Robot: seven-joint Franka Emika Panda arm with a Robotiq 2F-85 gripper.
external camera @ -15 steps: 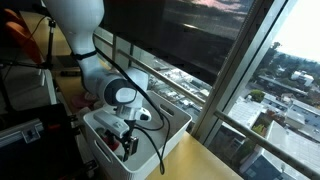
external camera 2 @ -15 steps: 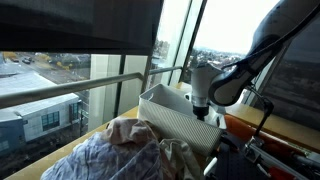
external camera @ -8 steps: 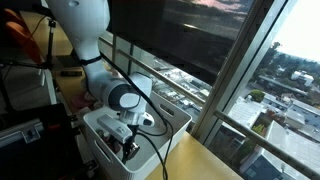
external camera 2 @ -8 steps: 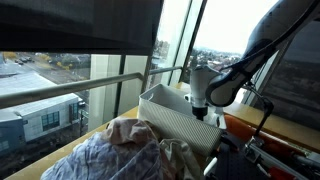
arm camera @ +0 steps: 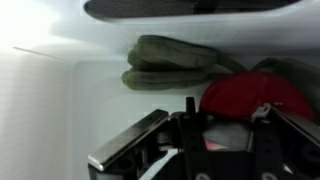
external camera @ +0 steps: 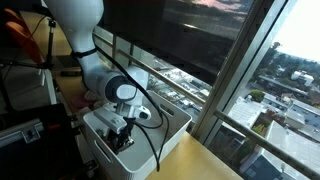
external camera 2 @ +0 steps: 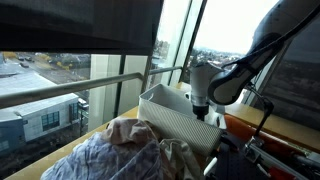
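Reaching down into a white bin (external camera: 105, 155), the arm (external camera: 120, 95) puts its gripper (external camera: 125, 140) below the rim, inside the bin, in an exterior view. In an exterior view from across the room the arm (external camera 2: 205, 85) drops behind the bin's ribbed wall (external camera 2: 180, 125), so the gripper itself is hidden there. Wrist view: gripper (arm camera: 192, 125) comes in from the bottom edge w/ jaws brought together, close to the bin's pale inner wall (arm camera: 60, 100). Right at the fingers lies a red item (arm camera: 250, 95), soft-looking, prob. fabric; it sits just beyond and partly behind the gripper hardware. Can't tell whether any of it is pinched btwn the jaws. Beside the red item, further from the gripper, an olive-green roll (arm camera: 170, 62) lies on the bin floor against the back wall, touching or nearly touching the red one. Bin stands on a wooden worktop (external camera: 205, 160) next to the window. Outside the bin, a cloth pile (external camera 2: 130, 150) of mixed fabrics lies just beside its wall, well apart from the gripper.
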